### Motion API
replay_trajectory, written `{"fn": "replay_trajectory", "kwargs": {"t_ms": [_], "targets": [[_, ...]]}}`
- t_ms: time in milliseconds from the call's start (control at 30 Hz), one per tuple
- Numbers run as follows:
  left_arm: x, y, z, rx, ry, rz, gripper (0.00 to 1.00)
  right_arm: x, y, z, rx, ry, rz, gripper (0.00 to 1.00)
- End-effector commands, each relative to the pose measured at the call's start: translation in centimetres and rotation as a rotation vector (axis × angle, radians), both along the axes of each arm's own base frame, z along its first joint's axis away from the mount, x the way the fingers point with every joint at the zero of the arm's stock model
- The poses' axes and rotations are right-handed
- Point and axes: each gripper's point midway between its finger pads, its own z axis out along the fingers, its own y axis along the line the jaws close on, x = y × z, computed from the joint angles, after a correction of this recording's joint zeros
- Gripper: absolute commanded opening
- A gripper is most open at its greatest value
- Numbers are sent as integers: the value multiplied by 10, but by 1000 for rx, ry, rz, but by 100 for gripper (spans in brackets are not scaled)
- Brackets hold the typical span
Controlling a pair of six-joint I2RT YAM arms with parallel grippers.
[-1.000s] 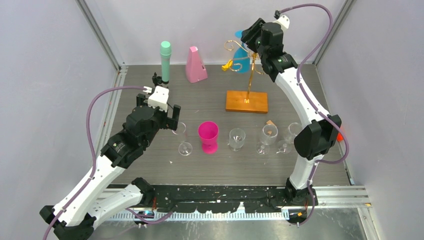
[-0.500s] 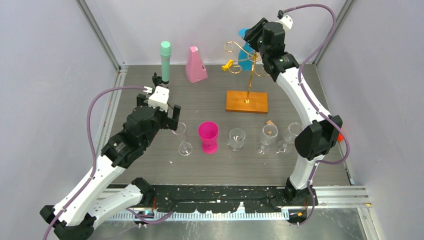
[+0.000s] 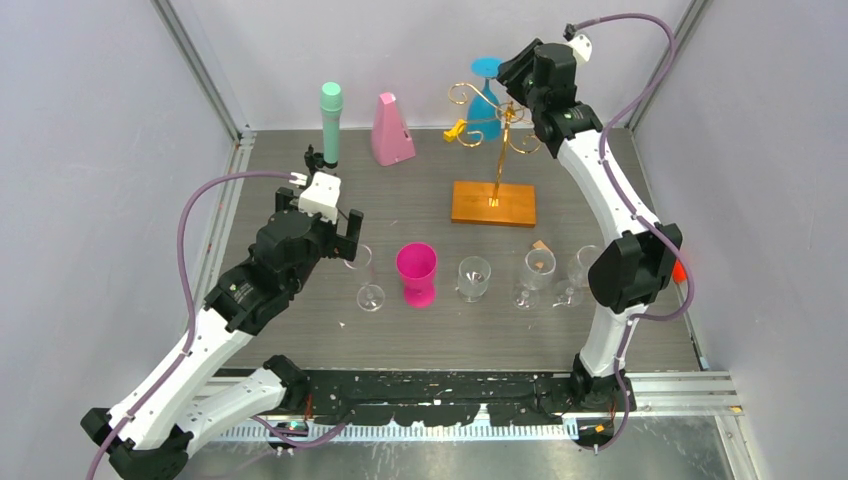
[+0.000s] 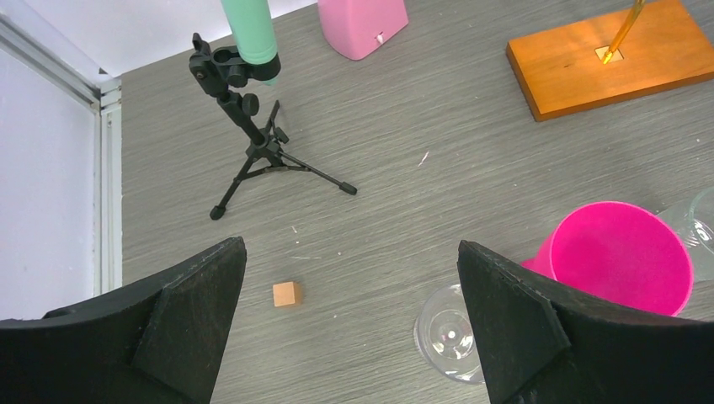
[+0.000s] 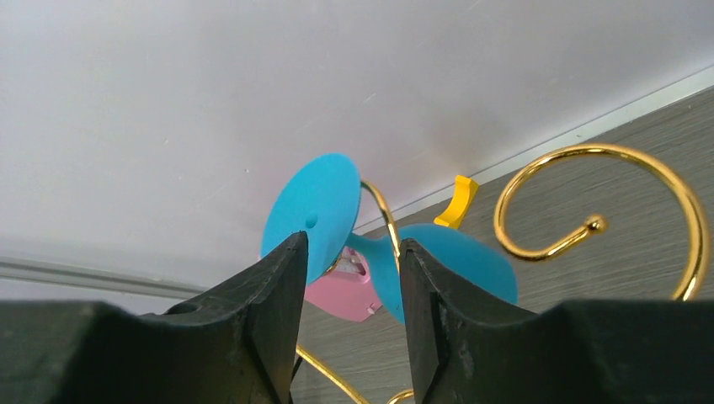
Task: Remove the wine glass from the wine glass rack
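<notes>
A blue wine glass (image 3: 486,100) hangs upside down on the gold wire wine glass rack (image 3: 500,150), which stands on an orange-brown base (image 3: 493,203). My right gripper (image 3: 510,78) is up at the rack's top, just right of the glass. In the right wrist view its jaws (image 5: 354,242) are partly open. The glass's foot (image 5: 316,202) is at the left fingertip and the stem runs down the gap beside the right finger. Whether either finger touches the glass does not show. My left gripper (image 4: 349,246) hovers wide open over the table, holding nothing.
A teal microphone (image 3: 330,110) on a black tripod (image 4: 253,143) and a pink wedge (image 3: 392,130) stand at the back. A magenta cup (image 3: 417,272) and several clear glasses (image 3: 473,275) line the middle. A small wooden cube (image 4: 286,294) lies below the left gripper.
The right arm has shifted slightly right beside the rack, uncovering the blue glass's foot, and its jaws have narrowed. The left arm has not moved.
</notes>
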Motion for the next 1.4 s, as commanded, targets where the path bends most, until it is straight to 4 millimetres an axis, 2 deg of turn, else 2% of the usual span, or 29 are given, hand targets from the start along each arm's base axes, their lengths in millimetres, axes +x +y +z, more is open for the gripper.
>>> {"fn": "replay_trajectory", "kwargs": {"t_ms": [0,267,333,533,633,1000,1367], "targets": [[6,0,12,-18,-52,15,100,7,5,31,114,-83,50,46],[5,-3,11,-24,-47,5,100,13,10,26,179,-89,88,29],[6,-2,10,-20,-45,6,100,12,9,27,175,-89,86,28],[7,-2,10,-18,-44,10,100,6,6,35,175,-116,77,28],[7,-3,11,-25,-44,7,100,3,10,39,209,-122,100,29],[9,-4,8,-19,-32,9,100,12,29,25,333,-69,159,35],[11,-5,6,-19,-21,7,100,23,28,19,363,-70,139,34]]}}
